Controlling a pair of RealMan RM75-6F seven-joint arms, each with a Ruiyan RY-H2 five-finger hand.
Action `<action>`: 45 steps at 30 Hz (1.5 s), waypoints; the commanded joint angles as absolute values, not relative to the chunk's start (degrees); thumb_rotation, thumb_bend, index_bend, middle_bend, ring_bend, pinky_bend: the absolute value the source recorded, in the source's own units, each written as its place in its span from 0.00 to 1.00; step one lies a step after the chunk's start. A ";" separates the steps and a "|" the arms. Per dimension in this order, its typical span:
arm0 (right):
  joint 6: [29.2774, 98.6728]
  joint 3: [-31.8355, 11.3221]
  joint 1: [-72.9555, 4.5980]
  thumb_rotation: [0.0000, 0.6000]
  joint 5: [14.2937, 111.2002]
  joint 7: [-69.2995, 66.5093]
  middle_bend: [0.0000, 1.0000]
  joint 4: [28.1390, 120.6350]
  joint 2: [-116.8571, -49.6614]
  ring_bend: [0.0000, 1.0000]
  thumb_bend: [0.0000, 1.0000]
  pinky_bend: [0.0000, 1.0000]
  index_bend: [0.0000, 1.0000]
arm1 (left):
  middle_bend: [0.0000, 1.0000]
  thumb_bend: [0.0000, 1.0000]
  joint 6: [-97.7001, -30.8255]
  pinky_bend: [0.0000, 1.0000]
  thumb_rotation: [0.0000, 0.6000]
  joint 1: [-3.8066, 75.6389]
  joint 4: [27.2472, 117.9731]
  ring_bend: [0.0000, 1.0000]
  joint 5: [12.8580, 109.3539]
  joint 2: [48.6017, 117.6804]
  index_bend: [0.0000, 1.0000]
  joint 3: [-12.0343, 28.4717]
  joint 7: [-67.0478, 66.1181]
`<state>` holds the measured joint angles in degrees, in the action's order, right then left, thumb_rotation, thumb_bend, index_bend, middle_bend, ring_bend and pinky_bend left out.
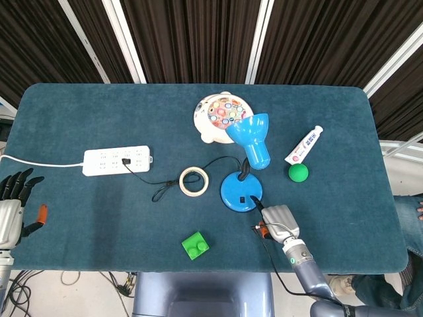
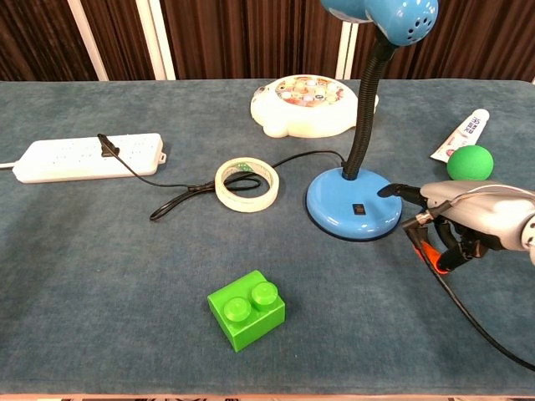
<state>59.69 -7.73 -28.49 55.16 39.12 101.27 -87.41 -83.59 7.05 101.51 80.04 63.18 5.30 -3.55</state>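
A blue desk lamp stands mid-table, its round base [image 1: 234, 188] [image 2: 351, 209] under a bent neck and shade [image 1: 251, 135]. My right hand [image 1: 277, 221] [image 2: 472, 217] lies just right of the base. One black-tipped finger [image 2: 391, 190] reaches out to the base's rim, near its black switch [image 2: 359, 209]; the other fingers are curled in and hold nothing. My left hand [image 1: 13, 208] hovers over the table's left front corner with fingers spread and empty; only the head view shows it.
A green brick [image 1: 195, 246] [image 2: 247, 311] sits near the front edge. A tape roll [image 1: 193, 181], the lamp's cord and a white power strip [image 1: 117, 160] lie left of the lamp. Behind it is a fishing toy [image 1: 218, 115]; to the right, a toothpaste tube [image 1: 304, 145] and a green ball [image 1: 299, 172].
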 commanded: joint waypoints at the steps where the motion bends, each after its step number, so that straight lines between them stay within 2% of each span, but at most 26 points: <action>1: 60.26 -7.70 -29.19 1.00 54.24 39.84 0.60 100.90 -88.21 0.67 0.62 0.87 0.00 | 0.04 0.50 -83.63 0.00 1.00 7.04 101.50 0.00 79.90 63.18 0.17 5.38 -3.58; 45: 62.43 -4.11 -33.88 1.00 50.68 40.99 0.60 101.05 -90.52 0.68 0.62 1.00 0.00 | 0.04 0.50 -83.28 0.00 1.00 6.98 101.71 0.00 78.78 62.89 0.17 5.69 -3.52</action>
<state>62.43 -4.11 -33.89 50.69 41.01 101.05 -90.52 -83.28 6.98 101.71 78.78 62.90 5.69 -3.53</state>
